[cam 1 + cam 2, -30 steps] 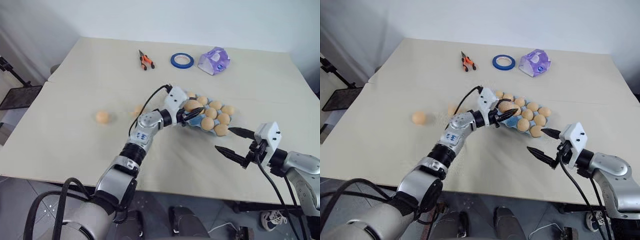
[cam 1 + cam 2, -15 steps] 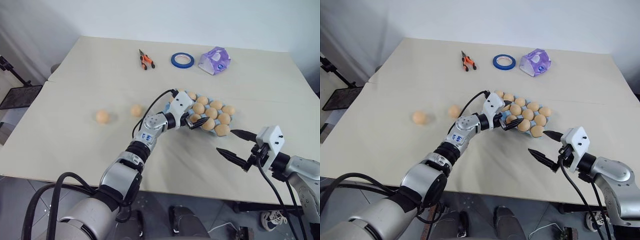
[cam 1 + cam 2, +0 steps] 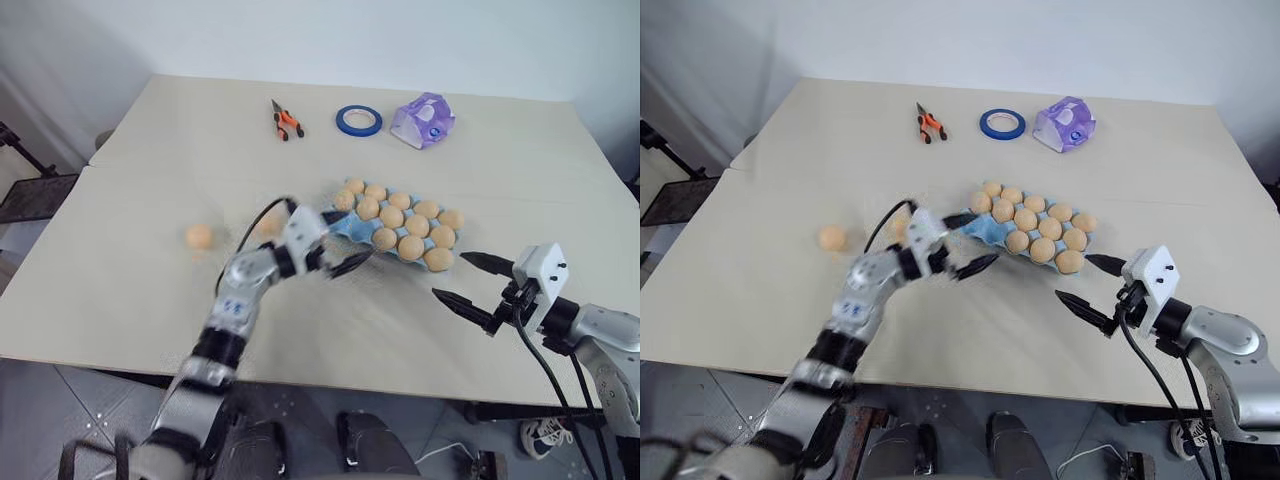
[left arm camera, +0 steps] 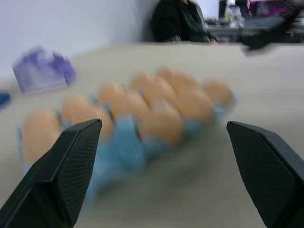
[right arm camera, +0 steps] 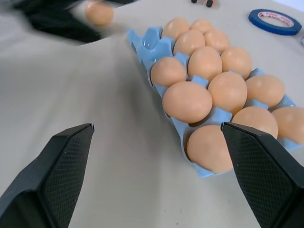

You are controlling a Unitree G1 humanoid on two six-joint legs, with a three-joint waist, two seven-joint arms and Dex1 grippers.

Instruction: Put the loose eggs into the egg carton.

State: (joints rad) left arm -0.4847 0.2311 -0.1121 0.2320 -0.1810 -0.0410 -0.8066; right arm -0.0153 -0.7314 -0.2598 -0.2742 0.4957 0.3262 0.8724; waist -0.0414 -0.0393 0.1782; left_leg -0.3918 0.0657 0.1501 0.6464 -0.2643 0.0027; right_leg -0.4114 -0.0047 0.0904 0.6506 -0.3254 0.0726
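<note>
Table (image 3: 140, 150), pale beige, carries everything. Landmark: the egg carton (image 3: 349, 226), light blue, lying near the table's middle, slanting from its far-left end to its near-right end.

Well left of the carton: one loose egg (image 3: 199, 236) resting alone on the table top. A second loose egg (image 3: 900, 226) lies between the first and the carton, partly hidden behind the left arm's cable and blurred.

Just left of the carton: left gripper (image 3: 338, 241), pointing toward the carton's left end, jaws spread wide, nothing between them. Its upper fingertip sits at the carton's left corner; touching or not, cannot tell. Arm is motion-blurred.

Carton itself: eggs (image 5: 187, 101) fill thirteen of its cups in three rows. The two cups at the left end look bare, blue showing.

Beyond the carton, at the table's far side: orange-handled pliers (image 3: 284, 120) to the left, a blue tape roll (image 3: 358, 121) roughly straight behind, a purple-and-white packet (image 3: 421, 120) a little right of that. All three well apart from the carton.

Right of the carton and nearer the table's front edge: right gripper (image 3: 463, 281), white housing, jaws wide apart and empty, fingers aimed toward the carton's right end, clear of it.
</note>
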